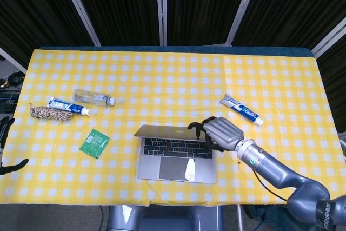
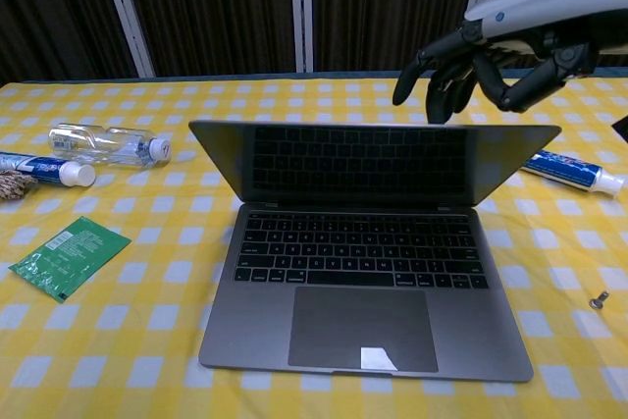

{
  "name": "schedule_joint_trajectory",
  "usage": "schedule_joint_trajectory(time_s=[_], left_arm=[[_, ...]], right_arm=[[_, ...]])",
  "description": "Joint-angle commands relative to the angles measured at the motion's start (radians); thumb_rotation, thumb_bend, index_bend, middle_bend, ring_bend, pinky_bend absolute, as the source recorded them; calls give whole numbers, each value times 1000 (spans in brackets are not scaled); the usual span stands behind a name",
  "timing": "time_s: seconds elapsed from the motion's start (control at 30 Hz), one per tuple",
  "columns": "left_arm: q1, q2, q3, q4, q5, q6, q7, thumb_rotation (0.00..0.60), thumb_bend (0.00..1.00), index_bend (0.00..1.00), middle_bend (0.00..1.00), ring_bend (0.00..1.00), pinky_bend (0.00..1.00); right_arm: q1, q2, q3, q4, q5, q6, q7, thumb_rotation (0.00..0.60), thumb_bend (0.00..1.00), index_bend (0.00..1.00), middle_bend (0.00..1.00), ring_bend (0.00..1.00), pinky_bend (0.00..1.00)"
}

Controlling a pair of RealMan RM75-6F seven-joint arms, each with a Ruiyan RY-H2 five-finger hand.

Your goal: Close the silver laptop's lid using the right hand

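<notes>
The silver laptop sits near the table's front edge with its lid tilted well forward over the keyboard, still partly raised. My right hand is behind the lid's top right corner, fingers spread and bent down onto the lid's back, holding nothing. Of my left hand, only dark fingertips show at the far left edge of the head view, set apart with nothing between them.
A toothpaste tube lies right of the laptop, and a small screw lies near the front right. To the left lie a clear bottle, another toothpaste tube, a rope bundle and a green packet.
</notes>
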Motion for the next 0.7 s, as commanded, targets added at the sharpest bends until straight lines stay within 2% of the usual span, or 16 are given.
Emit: schedule_joint_trajectory(time_s=[0.03, 0.27, 0.37, 0.47, 0.53, 0.7], left_arm=[[0, -1, 1, 0, 2, 1, 2, 600, 0, 0, 0, 0, 0], [-1, -2, 4, 0, 6, 0, 7, 600, 0, 0, 0, 0, 0], [0, -2, 5, 0, 8, 1, 7, 600, 0, 0, 0, 0, 0], [0, -1, 5, 0, 8, 1, 6, 600, 0, 0, 0, 0, 0], [-1, -2, 5, 1, 7, -1, 5, 600, 0, 0, 0, 0, 0], [-3, -4, 6, 1, 8, -2, 10, 600, 0, 0, 0, 0, 0]], right_arm=[[-14, 7, -30, -33, -64, 5, -23, 600, 1000, 249, 384, 307, 259], [-45, -37, -105, -32, -249, 50, -114, 600, 1000, 248, 369, 307, 259], [-54, -81, -147, 11, -369, 84, -155, 600, 1000, 248, 361, 307, 259], [-58, -106, -169, 43, -440, 109, -179, 600, 1000, 248, 345, 301, 259], [-63, -142, -203, 97, -536, 142, -224, 600, 1000, 248, 336, 294, 259], [-66, -199, -258, 183, -632, 183, -225, 600, 1000, 240, 326, 287, 259]])
